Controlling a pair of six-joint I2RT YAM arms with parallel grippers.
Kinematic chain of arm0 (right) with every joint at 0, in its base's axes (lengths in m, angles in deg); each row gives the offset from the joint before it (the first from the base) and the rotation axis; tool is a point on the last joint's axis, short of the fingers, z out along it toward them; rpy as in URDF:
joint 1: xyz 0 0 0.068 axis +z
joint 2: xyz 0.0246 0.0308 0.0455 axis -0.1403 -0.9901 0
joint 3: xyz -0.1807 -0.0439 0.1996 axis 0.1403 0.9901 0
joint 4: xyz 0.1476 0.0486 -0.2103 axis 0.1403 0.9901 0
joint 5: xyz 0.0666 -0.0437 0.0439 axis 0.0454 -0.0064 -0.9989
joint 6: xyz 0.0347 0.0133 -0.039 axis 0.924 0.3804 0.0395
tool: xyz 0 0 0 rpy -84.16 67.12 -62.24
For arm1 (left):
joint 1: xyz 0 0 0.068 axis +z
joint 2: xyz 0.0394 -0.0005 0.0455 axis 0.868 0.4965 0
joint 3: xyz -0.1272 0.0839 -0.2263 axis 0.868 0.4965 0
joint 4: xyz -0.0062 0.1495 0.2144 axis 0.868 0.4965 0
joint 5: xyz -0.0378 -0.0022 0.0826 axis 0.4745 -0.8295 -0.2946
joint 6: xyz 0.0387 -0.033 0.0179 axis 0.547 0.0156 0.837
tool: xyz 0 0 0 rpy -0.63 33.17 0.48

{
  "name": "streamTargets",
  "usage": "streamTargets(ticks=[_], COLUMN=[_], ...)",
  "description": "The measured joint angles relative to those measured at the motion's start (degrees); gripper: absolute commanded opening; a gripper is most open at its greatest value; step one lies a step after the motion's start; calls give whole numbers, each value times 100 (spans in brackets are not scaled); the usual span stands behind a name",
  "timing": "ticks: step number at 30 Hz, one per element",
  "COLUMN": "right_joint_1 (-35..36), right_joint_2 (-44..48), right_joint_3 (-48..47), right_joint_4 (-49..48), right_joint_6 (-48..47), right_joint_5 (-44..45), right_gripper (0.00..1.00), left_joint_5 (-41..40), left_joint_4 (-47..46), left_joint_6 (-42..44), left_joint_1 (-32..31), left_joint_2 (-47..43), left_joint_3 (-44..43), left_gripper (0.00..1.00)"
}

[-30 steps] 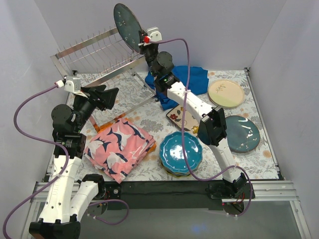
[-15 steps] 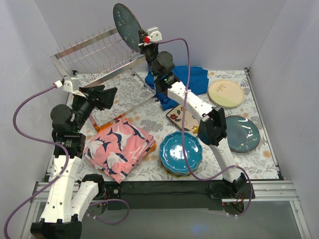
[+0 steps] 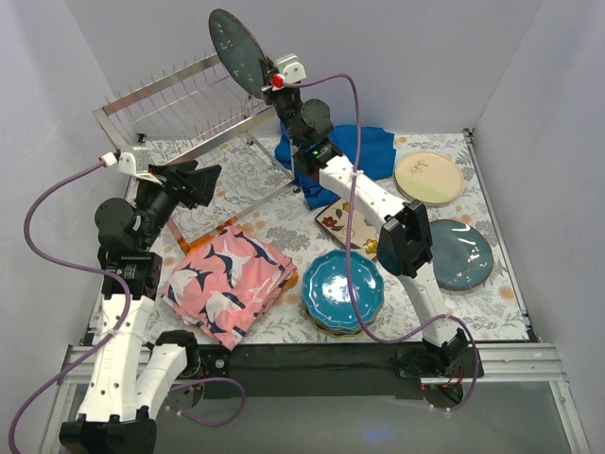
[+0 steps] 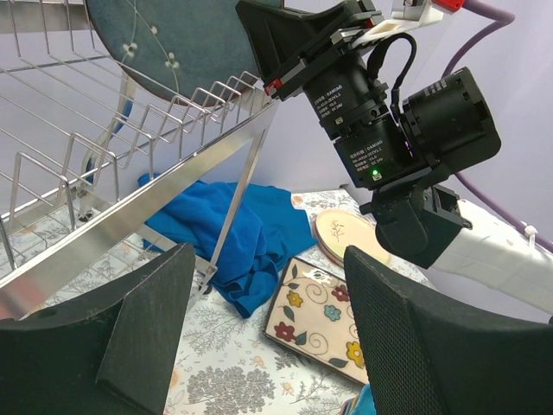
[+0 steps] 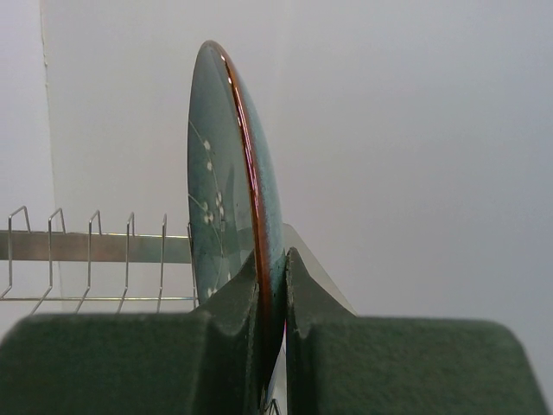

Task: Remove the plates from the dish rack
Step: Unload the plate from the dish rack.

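Above shiny silver wire dish rack [image 3: 180, 104]: round dark teal plate [image 3: 236, 45] on edge, tilted up-left.
Right gripper [image 3: 267, 80]: pinching plate's lower rim.
Left gripper [image 3: 206, 180]: fingers spread, empty.

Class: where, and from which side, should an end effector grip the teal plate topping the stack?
Probably by the upturned scalloped rim, from above at the near edge: the teal plate lies flat, face up on the stack, so only the rim offers opposing surfaces.

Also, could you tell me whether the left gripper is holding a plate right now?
No, the left gripper stands wide open in its wrist view, with nothing held between its jaws.
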Motion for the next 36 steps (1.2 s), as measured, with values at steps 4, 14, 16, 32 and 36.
streamTargets(ticks=[4, 14, 16, 32, 36], right_joint_1=[2, -4, -13, -131, -168], right_joint_2=[2, 2, 2, 68, 68], right_joint_3=[13, 37, 42, 35, 35], right_joint_4=[-31, -133, -199, -662, -643], right_joint_6=[-7, 157, 291, 1694, 1950], right_joint_5=[-66, -11, 39, -249, -142], right_gripper=[1, 1, 1, 1, 1], left_joint_5=[2, -81, -144, -446, -446], left_joint_4=[-7, -2, 0, 210, 210], left_joint_6=[0, 22, 61, 240, 240], left_joint_1=[17, 39, 44, 79, 79], left_joint_2=[35, 236, 317, 807, 807], left_joint_3=[0, 0, 0, 0, 0], left_gripper=[68, 68, 68, 68, 68])
